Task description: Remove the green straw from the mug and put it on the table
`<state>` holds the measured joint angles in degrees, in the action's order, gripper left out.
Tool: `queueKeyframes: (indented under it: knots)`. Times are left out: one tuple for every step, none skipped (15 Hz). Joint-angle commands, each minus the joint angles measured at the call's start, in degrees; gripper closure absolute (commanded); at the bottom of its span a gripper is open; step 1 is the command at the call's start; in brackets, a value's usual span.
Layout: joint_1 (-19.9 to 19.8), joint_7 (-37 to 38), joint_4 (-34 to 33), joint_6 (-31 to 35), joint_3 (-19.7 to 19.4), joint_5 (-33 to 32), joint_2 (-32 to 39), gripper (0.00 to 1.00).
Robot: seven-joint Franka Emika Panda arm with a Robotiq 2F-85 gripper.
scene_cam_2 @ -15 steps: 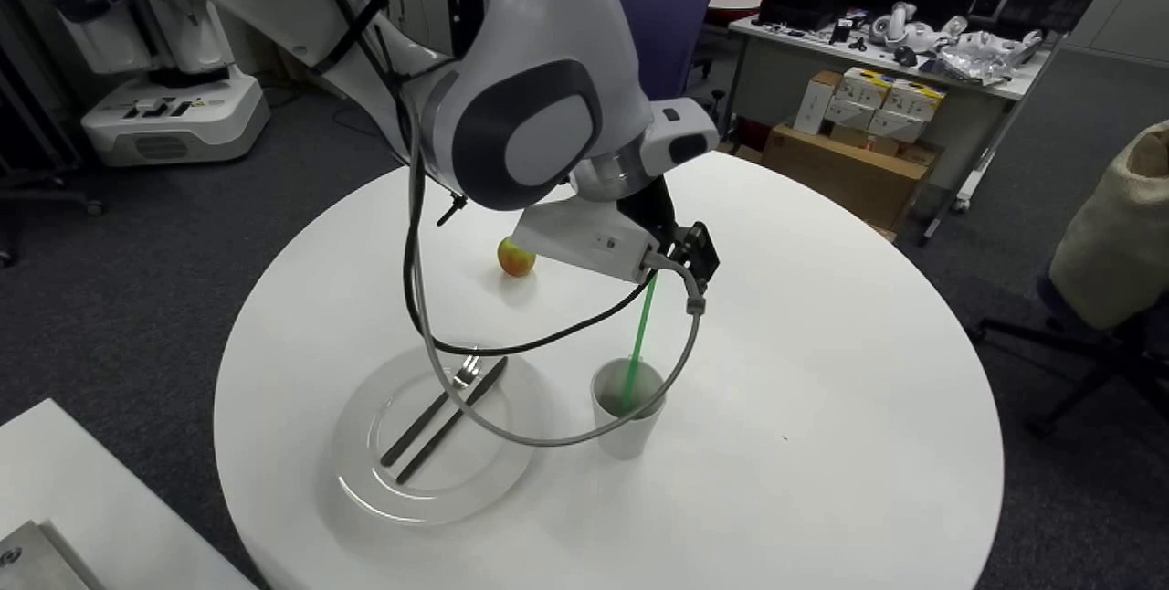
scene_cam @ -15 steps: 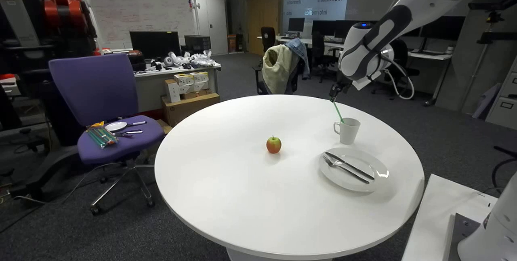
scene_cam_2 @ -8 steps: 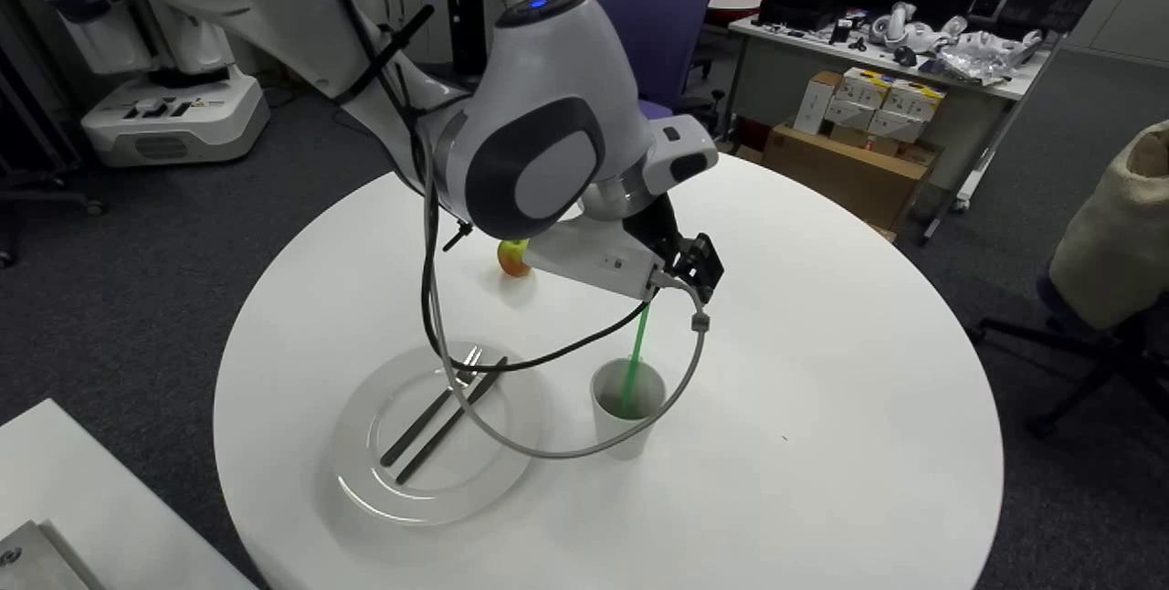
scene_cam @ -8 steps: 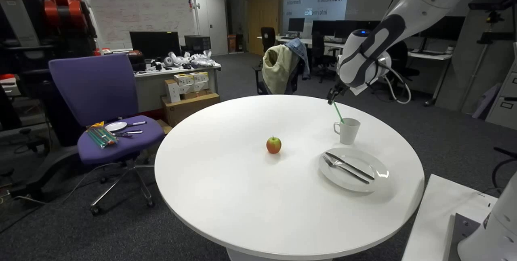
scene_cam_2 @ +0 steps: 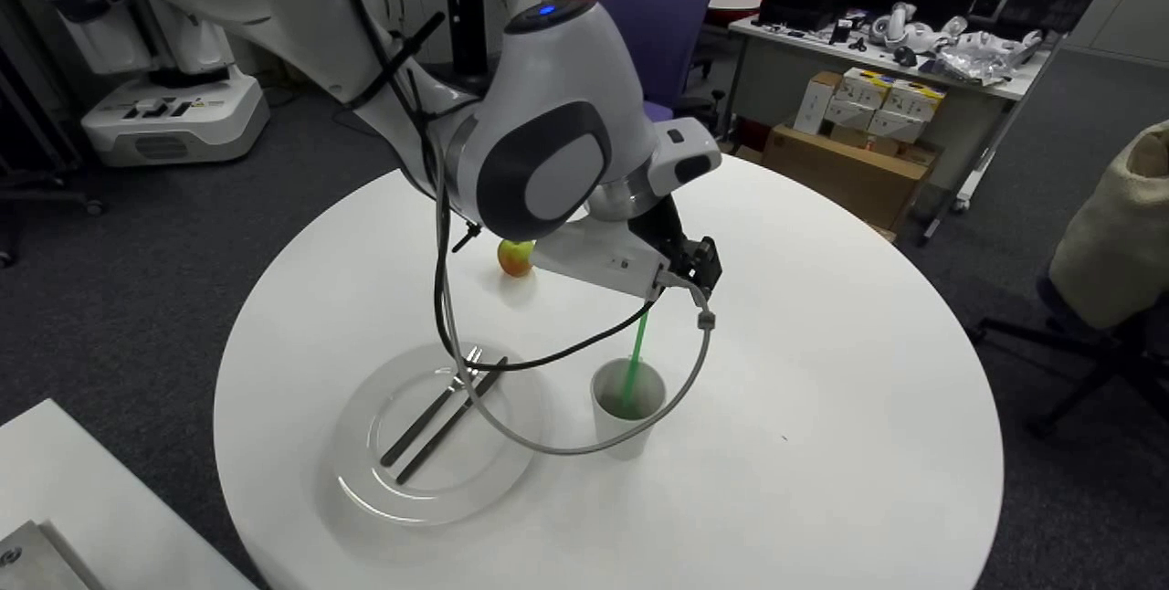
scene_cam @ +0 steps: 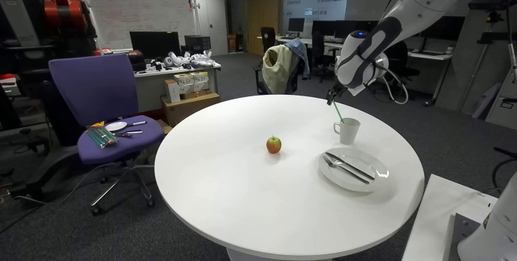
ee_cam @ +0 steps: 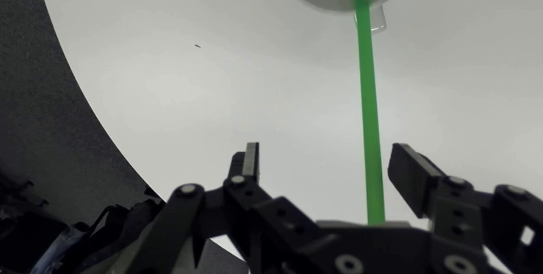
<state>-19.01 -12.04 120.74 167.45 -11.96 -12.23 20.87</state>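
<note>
Your gripper point(ee_cam: 324, 163) stands spread, presumably to pinch the green straw point(ee_cam: 369, 108), which leans ungripped between its fingers point(ee_cam: 410, 178), nearer one of them. Below the gripper, the mug point(scene_cam: 349, 132) holds the straw's lower end and likely props that lean.

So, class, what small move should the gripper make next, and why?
Probably close the gripper: in the wrist view its fingers stand apart with the green straw showing between them, though depth is hard to judge. The straw runs down into the mug, so gripping should precede lifting.
</note>
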Motion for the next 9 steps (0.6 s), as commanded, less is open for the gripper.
queueKeyframes:
  knots:
    - [-0.09,-1.36,-1.61,1.08,-0.01,1.23,0.95,0.47]
    - [-0.1,-1.35,-1.8,1.01,-0.02,1.22,1.08,0.56]
    - [-0.13,-1.27,-2.08,0.87,-0.03,1.28,1.26,0.63]
    - [-0.11,-1.16,-2.33,0.79,-0.08,1.27,1.46,0.7]
    - [-0.12,-1.14,-2.51,0.71,-0.1,1.26,1.62,0.79]
    - [-0.12,-1.04,-2.72,0.57,-0.1,1.31,1.79,0.86]
    - [-0.02,-0.83,-2.9,0.49,-0.24,1.25,1.9,0.95]
    - [-0.02,-0.8,-3.0,0.36,-0.26,1.27,1.93,0.99]
    - [0.01,-0.73,-3.11,0.23,-0.32,1.26,1.92,0.84]
